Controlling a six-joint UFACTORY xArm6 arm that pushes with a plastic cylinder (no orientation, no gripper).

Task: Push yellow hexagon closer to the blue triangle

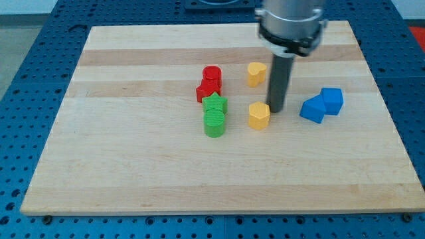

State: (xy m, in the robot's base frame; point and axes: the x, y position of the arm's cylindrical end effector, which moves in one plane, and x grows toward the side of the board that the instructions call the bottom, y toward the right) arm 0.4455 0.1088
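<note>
Wooden board (pixel 133 166) carries my tip (pixel 275 109) touching the yellow hexagon (pixel 259 115); no gripper shows, arm cropped above.

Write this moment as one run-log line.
tip: touching yellow hexagon's upper-right | blue triangle: to hexagon's right, gap between | yellow heart: above hexagon | status: not yet close

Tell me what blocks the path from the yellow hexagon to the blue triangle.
Only my tip: it stands at the yellow hexagon's right, between it and the blue triangle. No block lies between.
</note>
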